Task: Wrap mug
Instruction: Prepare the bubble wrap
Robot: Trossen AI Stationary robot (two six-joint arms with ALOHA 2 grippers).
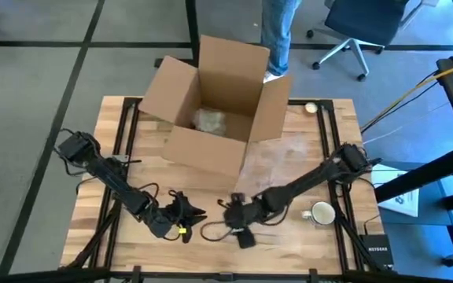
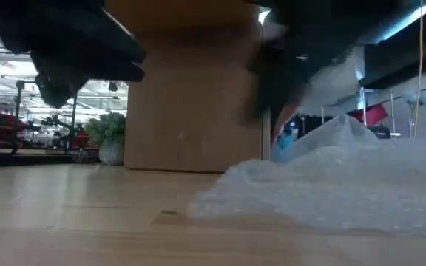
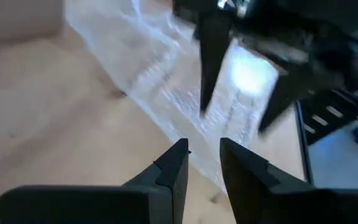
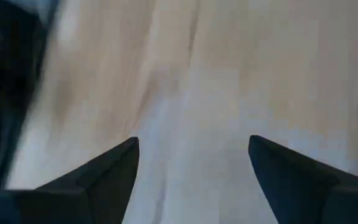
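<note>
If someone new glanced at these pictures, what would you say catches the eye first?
The big open cardboard box at the table's far side stands out, with a wrapped bundle inside. Nearer, the left gripper and the open right gripper meet by the bubble wrap, while the white mug waits at the right.

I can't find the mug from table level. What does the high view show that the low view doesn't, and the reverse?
Only the high view shows the mug, standing on the table at its right front, beside the right arm. It also shows the left gripper and right gripper near each other at the table's front centre, plus a wrapped bundle inside the box.

Only the low view shows how the bubble wrap heaps up off the tabletop.

Both show the cardboard box and the bubble wrap.
</note>
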